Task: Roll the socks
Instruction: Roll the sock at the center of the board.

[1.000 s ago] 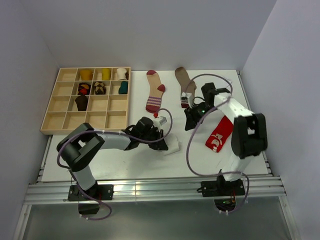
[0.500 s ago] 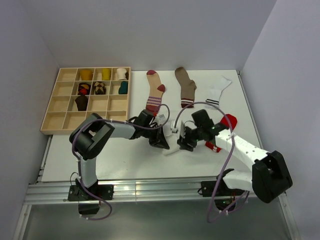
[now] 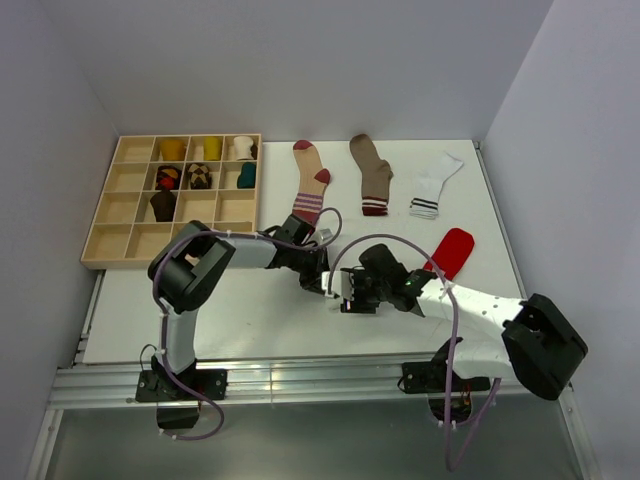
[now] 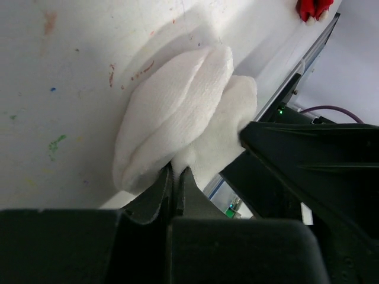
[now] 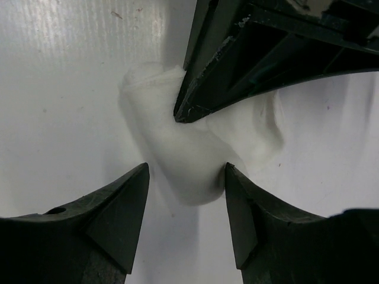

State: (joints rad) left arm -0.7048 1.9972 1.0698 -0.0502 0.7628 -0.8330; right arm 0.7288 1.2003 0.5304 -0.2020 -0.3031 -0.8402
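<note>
From above, my right gripper (image 3: 345, 292) has swung in from the far socks. Now it sits nose to nose with my left gripper (image 3: 318, 272), off the near right corner of the wooden tray (image 3: 110, 215). The white sock (image 3: 333, 300) is tucked between them, and only a bit of it shows. The red sock (image 3: 448, 252) lies flat, farther from the tray, and is partly hidden now that my right arm is over its near end.

In my left wrist view, my left gripper (image 4: 176, 174) is pinched tight on the edge of the white sock (image 4: 177, 112). The sock is bunched into a fat lump on the worktop (image 4: 59, 89).

In my right wrist view, my right gripper (image 5: 185, 177) is spread wide, with one finger on each side of the white sock (image 5: 177, 154). It is not squeezing yet.

I think this means both grippers can now work together to roll this sock up.
</note>
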